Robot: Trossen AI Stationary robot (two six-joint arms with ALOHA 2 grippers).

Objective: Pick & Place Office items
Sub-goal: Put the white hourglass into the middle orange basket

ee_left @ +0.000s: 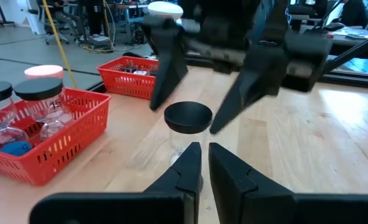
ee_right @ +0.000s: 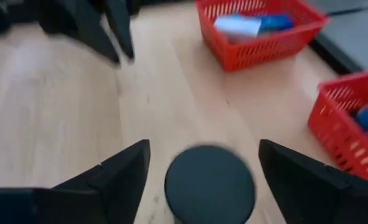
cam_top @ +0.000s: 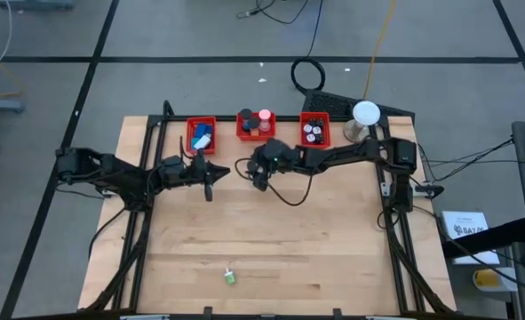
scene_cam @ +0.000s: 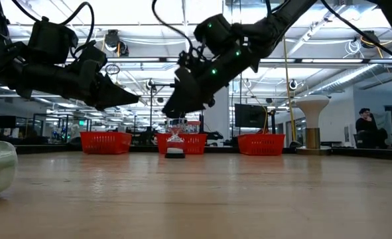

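A small clear sand timer with black round end caps stands upright on its base on the table, in front of the middle red bin (cam_top: 255, 124). My right gripper (ee_right: 204, 144) (cam_top: 260, 180) hangs over it, slanting down. It is open, with one finger on either side of the top cap and a gap showing on both sides. My left gripper (ee_left: 205, 148) (cam_top: 209, 188) is shut, holds nothing, and floats above the table just left of the sand timer, pointing at it. The right gripper hides the sand timer in the high view.
Three red bins line the far edge: the left one (cam_top: 202, 135) holds blue items, the middle one sand timers with black and pink caps, the right one (cam_top: 314, 130) black rolls. A white dome (cam_top: 365, 113) stands far right. A green item (cam_top: 230, 277) lies near the front edge; bare wood spreads between.
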